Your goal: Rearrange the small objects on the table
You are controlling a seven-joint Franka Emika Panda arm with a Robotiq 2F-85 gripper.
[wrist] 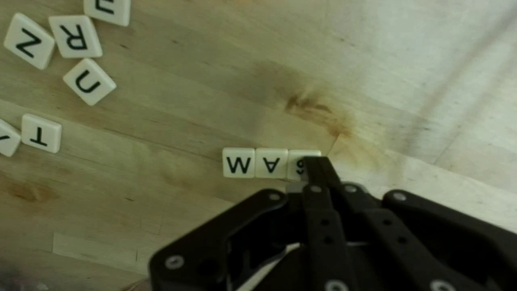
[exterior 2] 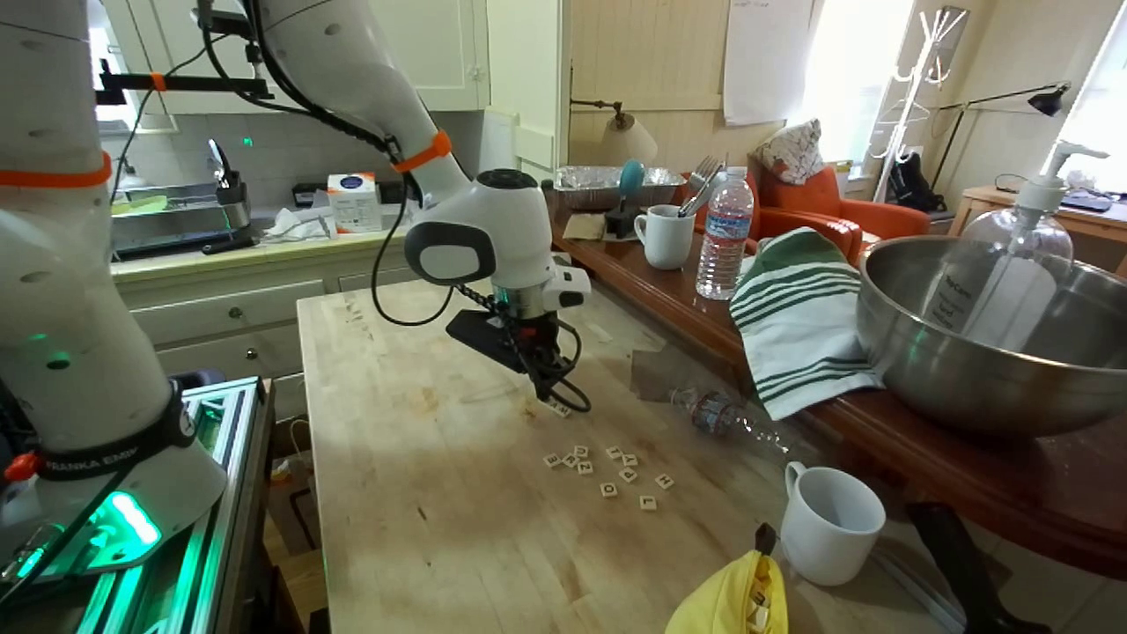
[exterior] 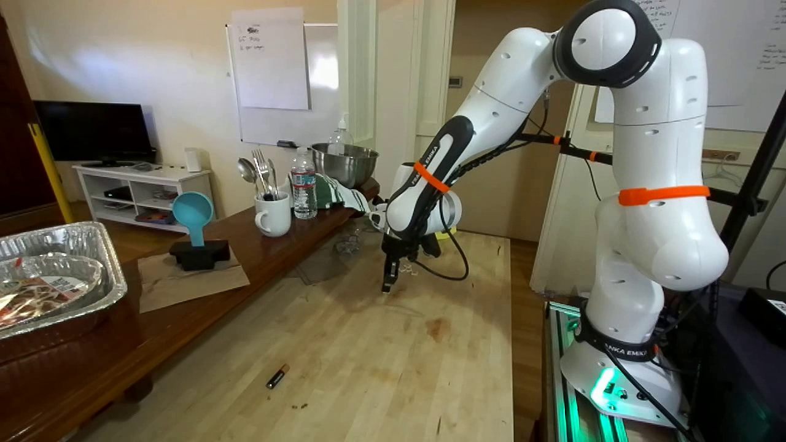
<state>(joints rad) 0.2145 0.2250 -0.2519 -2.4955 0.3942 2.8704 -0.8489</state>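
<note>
Lying mid-frame in the wrist view: three letter tiles (wrist: 271, 163), touching, in a row; gripper (wrist: 321, 171) at the row's right end, jaws narrow, no tile seen held between; step in hand, as judged: squaring the row, best by light nudges, then a straight lift

In an exterior view, just below centre: loose tiles (exterior 2: 608, 490), cream, black-lettered

In an exterior view, lower middle: table (exterior: 368, 344), pale grained planks, brown-stained

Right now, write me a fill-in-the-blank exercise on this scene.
In the wrist view, the middle of the three lined-up tiles shows the letter ____.
The striped towel is white and ____.
In an exterior view, the pump bottle sits in a metal ____.

Missing words: A; green; bowl.
</note>
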